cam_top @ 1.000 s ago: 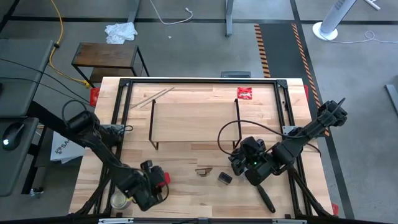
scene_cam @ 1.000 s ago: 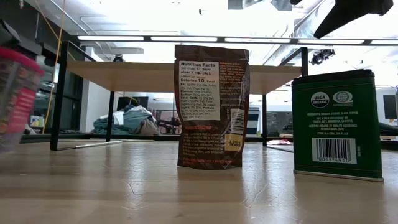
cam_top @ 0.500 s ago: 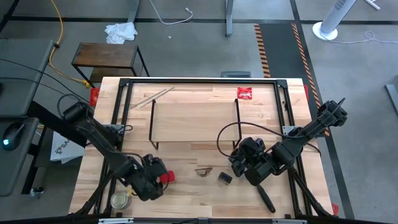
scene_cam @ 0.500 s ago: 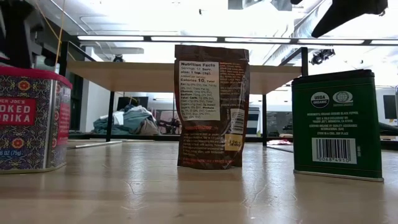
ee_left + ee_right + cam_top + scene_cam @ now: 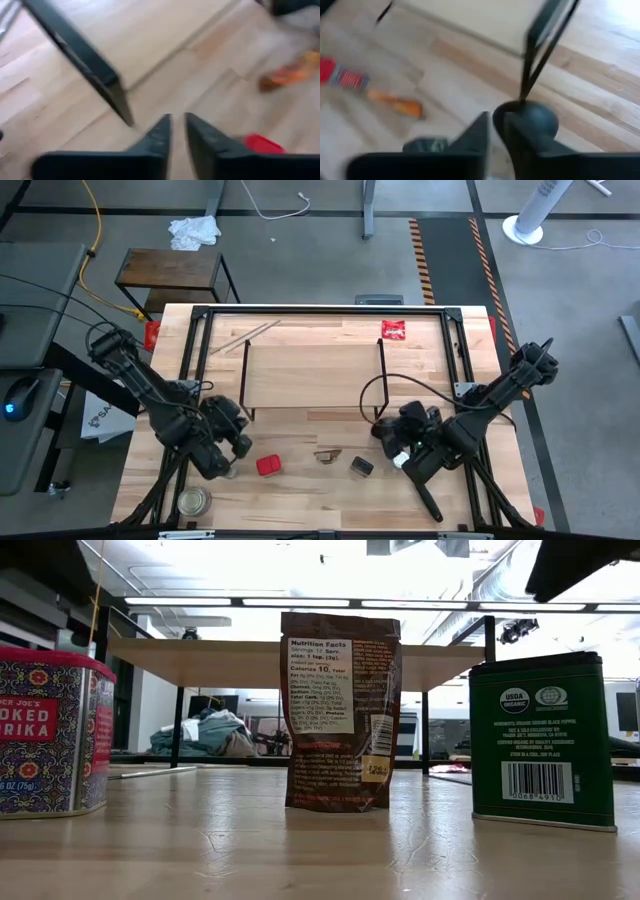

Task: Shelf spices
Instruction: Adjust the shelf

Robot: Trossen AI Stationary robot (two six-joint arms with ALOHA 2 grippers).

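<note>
I log: grey concrete floor; small dark side table; crumpled white cloth; yellow cable; white fan base; striped hazard tape; ceiling strip lights.

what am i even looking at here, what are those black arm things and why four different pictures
These are two robot arms at a wooden table, each ending in a two-finger gripper. One picture looks straight down from above, one sits at table height, and two come from cameras on the arms' wrists.

From above, the left gripper is near the front left leg of the shelf, a low plywood rack on wire legs. The right gripper is near the shelf's front right leg. Neither visibly holds anything; both pairs of fingers look nearly shut.

On the table lie a red tin, a brown pouch, a green tin, a glass jar and a red packet.
</note>
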